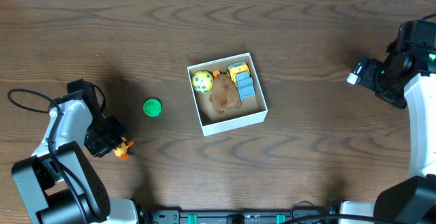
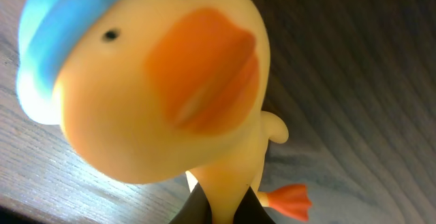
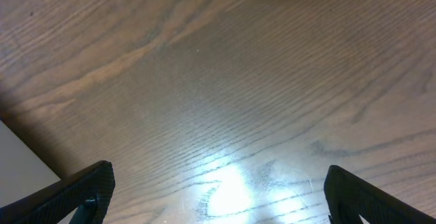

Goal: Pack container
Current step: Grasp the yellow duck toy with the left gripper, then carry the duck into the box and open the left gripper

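Note:
The container [image 1: 233,121], a small square white box with a tan inside, sits at the table's middle. It holds a yellow spotted ball [image 1: 201,81], a brown soft toy [image 1: 225,93] and a blue-and-yellow toy [image 1: 242,79]. My left gripper [image 1: 113,144] at the front left is shut on a yellow rubber duck [image 1: 122,148]. The duck [image 2: 163,94] fills the left wrist view, with a blue cap, an orange beak and orange feet. My right gripper [image 3: 218,197] is open and empty over bare wood at the far right [image 1: 362,73].
A small green round toy [image 1: 152,107] lies on the table between the left gripper and the container. A black cable [image 1: 27,96] trails at the left edge. A pale edge shows at the lower left of the right wrist view [image 3: 20,163].

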`<state>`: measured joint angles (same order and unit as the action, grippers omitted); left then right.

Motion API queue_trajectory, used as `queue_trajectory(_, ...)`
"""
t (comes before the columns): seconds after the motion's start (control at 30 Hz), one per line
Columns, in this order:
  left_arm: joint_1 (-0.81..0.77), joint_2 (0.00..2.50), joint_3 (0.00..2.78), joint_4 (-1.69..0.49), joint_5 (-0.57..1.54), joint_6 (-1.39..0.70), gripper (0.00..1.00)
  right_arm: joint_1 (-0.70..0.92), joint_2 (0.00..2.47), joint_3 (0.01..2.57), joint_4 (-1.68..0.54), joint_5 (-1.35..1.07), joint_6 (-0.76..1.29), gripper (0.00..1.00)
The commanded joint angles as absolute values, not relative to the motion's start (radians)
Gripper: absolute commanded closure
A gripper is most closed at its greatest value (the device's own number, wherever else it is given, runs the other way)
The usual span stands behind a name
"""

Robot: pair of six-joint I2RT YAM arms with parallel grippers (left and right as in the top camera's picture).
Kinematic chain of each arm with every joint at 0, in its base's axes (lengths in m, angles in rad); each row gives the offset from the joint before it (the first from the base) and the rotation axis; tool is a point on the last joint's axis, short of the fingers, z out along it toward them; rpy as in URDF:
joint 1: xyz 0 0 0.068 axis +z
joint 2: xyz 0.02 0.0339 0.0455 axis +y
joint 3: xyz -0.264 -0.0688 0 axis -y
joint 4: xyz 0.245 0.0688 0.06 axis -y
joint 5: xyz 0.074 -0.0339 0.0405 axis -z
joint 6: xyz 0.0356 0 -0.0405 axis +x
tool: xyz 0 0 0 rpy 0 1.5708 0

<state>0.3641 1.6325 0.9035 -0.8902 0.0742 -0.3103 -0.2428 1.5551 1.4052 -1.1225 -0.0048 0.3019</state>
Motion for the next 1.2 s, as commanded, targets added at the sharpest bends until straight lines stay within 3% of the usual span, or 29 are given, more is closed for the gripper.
queue_trajectory(0.0,0.347,1.635,0.916,-0.913,0.072,-0.308,0.94,-0.241,1.538,1.406,-1.118,-0.008,0.279,0.01)
queue_trajectory(0.2,0.215,1.564,1.018,-0.965,0.071,-0.292,0.94,-0.241,1.538,1.406,-1.118,-0.009,0.279,0.01)
queue_trajectory(0.4,-0.022,1.433,1.158,-0.952,0.060,-0.253,0.94,-0.241,1.538,1.406,-1.118,-0.008,0.273,0.01)
queue_trajectory(0.63,-0.328,1.346,1.253,-0.734,0.060,-0.018,0.94,-0.241,1.538,1.406,-1.118,-0.008,0.271,0.01)
queue_trajectory(0.87,-0.563,1.415,1.253,-0.541,0.060,0.226,0.94,-0.241,1.538,1.406,-1.119,-0.008,0.271,0.01)
queue_trajectory(1.17,-0.663,1.637,1.253,-0.531,0.099,0.166,0.94,-0.241,1.538,1.406,-1.119,-0.008,0.260,0.01)
